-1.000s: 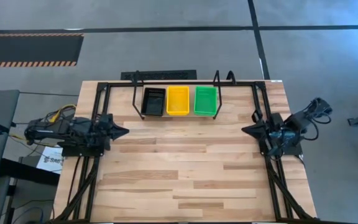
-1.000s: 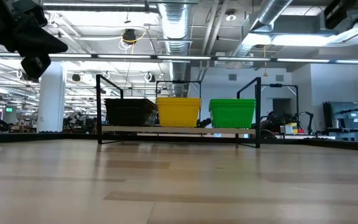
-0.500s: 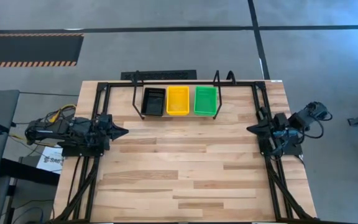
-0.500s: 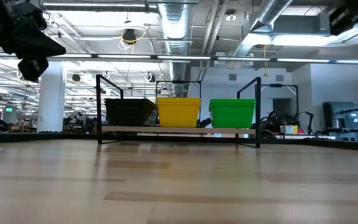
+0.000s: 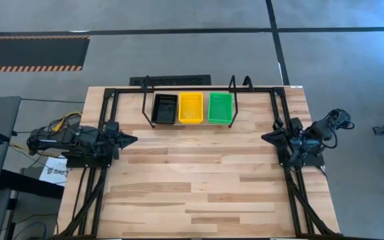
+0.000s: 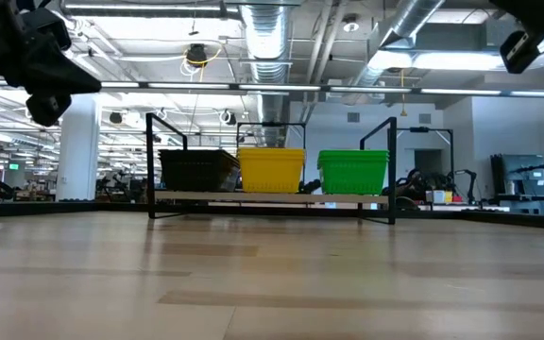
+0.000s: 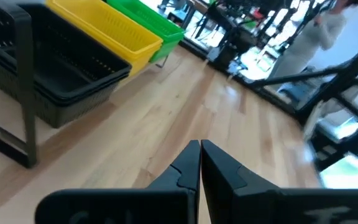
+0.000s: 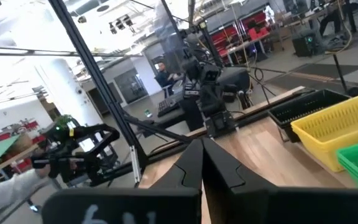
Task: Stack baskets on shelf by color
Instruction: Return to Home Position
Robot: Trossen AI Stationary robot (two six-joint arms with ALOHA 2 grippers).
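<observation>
The left gripper [image 5: 133,140] hung at the table's [image 5: 199,187] 9 o'clock edge, arm folded back, fingers pressed together, pointing toward 3 o'clock. The right gripper [image 5: 265,138] mirrored it at 3 o'clock, fingers also closed. At 12 o'clock the shelf [image 5: 145,110] held black baskets [image 5: 165,109], yellow baskets [image 5: 191,107] and green baskets [image 5: 220,107].

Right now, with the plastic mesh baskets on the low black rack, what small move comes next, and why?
Probably settle both arms at rest. The black mesh baskets, yellow baskets and green baskets sit side by side on the black metal rack; none lies loose on the wooden table. The left gripper and right gripper are shut, empty, at the table's sides.
</observation>
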